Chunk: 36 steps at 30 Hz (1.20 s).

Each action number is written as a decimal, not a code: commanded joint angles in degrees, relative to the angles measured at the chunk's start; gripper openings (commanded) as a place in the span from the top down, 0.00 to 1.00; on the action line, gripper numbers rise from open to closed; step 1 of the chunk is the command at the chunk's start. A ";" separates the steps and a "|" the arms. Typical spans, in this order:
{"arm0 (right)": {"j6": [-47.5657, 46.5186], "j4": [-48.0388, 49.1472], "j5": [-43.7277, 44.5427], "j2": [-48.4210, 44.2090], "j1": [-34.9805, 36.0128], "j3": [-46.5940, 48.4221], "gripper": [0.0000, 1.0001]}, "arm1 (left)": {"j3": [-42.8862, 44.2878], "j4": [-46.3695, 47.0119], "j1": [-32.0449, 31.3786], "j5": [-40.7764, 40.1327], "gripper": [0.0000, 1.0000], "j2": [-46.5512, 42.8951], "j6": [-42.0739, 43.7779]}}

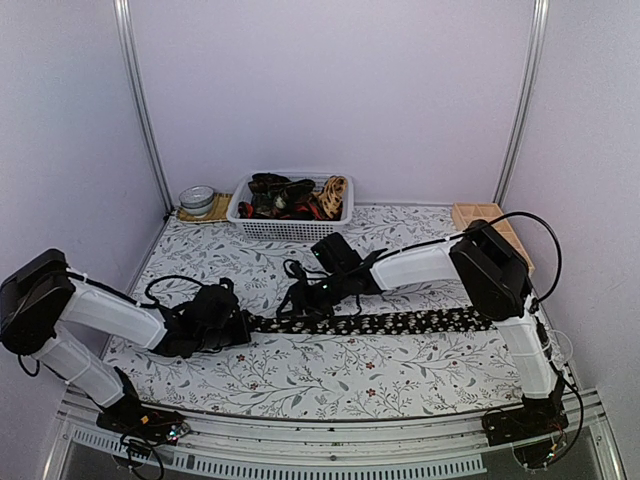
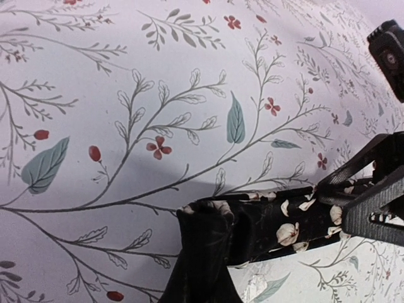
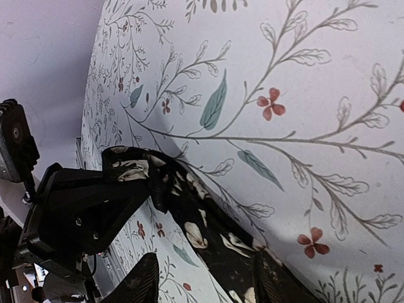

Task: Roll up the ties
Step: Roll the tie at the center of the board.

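A black tie with pale flowers (image 1: 400,322) lies flat across the middle of the table, running left to right. My left gripper (image 1: 228,325) is shut on its folded left end (image 2: 252,230); in the left wrist view the left gripper (image 2: 205,218) comes up from the bottom edge onto that fold. My right gripper (image 1: 303,305) hovers just right of it. In the right wrist view it (image 3: 205,271) stands open, one finger on each side of the tie (image 3: 202,233), not gripping the cloth. The left gripper (image 3: 82,214) shows there holding the tie's end.
A white basket (image 1: 290,230) at the back holds several more ties (image 1: 285,195). A stack of bowls sits on a mat to its left, and a wooden box (image 1: 480,215) stands at the back right. A floral cloth (image 1: 330,375) covers the table.
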 commanded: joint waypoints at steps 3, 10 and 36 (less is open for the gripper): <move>-5.00 -5.68 5.43 -9.65 -0.70 -5.29 0.49 | 4.90 -14.13 -1.89 -7.56 1.00 0.20 6.14; -6.45 -5.39 8.23 -11.73 -0.86 -9.44 0.49 | 12.17 -24.75 -4.51 -14.21 1.00 5.38 5.55; -4.32 -0.36 4.42 -11.72 -2.38 -14.69 0.48 | 37.86 -55.34 -16.18 -33.25 1.00 23.44 -1.82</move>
